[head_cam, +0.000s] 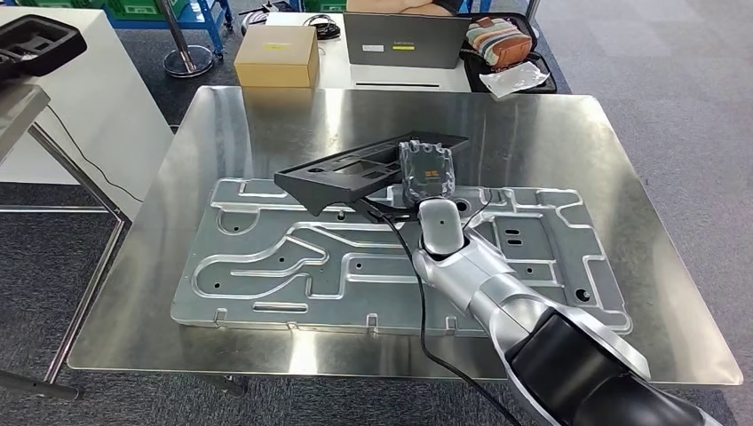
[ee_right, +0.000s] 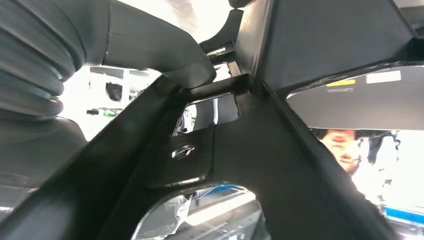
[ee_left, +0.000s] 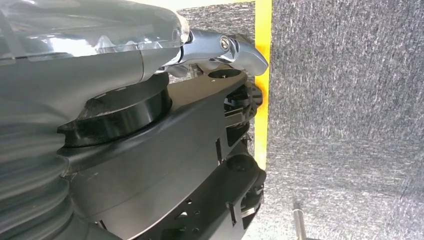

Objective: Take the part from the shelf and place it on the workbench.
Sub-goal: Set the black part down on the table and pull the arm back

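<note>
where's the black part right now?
In the head view the black part is held in the right hand, above the far centre of the grey stamped panel on the steel workbench.

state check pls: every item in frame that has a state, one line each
black part: held by the right hand, tilted, above the stamped metal panel
right hand: gripping the black part's right end
left hand: hanging over the carpet, grasp unclear
stamped metal panel: lying flat on the workbench
laptop: open
cardboard box: closed
</note>
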{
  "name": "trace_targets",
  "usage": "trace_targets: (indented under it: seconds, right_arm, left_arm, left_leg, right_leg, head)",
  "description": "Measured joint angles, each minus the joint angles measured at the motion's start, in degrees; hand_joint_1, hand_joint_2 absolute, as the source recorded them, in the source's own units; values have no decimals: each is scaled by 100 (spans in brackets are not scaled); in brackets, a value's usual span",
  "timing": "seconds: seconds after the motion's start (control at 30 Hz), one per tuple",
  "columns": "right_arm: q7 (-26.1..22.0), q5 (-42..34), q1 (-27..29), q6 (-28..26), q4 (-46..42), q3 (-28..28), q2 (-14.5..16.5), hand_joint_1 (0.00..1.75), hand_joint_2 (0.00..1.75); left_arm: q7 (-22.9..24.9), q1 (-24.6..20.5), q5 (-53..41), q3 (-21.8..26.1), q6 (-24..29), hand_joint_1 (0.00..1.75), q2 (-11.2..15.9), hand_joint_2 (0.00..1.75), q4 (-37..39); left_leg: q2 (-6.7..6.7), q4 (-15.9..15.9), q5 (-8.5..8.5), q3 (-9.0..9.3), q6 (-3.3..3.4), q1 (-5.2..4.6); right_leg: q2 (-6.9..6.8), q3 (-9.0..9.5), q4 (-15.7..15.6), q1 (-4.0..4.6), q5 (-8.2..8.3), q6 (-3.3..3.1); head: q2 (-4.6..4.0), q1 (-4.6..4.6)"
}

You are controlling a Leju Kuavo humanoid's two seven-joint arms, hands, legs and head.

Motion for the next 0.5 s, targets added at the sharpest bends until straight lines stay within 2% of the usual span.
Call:
trace_targets:
  seconds: [0.23,0.37,0.47,0.5]
  right_arm:
    - [-118,-80,373,-202,-44,-588,-136,175,175]
    - [-108,6,474,-197,-98,-684,-139,0,0]
    - [-71,149,565,-158,-154,-703,-138,0,0]
    - [-67,199,595,-132,-177,-705,-135,0,0]
  left_arm:
    - [-15,3,4,18,-72,0,11,175,2]
    - [-10,0,-2,20,-63,0,17,175,2]
    - [16,-12,-13,20,42,0,15,175,2]
    - [36,-17,-9,20,73,0,14,131,2]
  left_leg:
    - [-11,0,-1,8,1,0]
    - [-12,0,-1,12,2,0]
    - [-11,0,2,9,4,0]
    - [-11,0,4,7,6,0]
  right_leg:
    - [-12,9,0,0,-9,13]
    - [-12,15,0,0,-10,20]
    - [-12,14,1,-1,-4,29]
    - [-12,13,2,-1,-2,32]
  head:
    - [0,1]
    - [0,1]
    - [0,1]
    - [0,1]
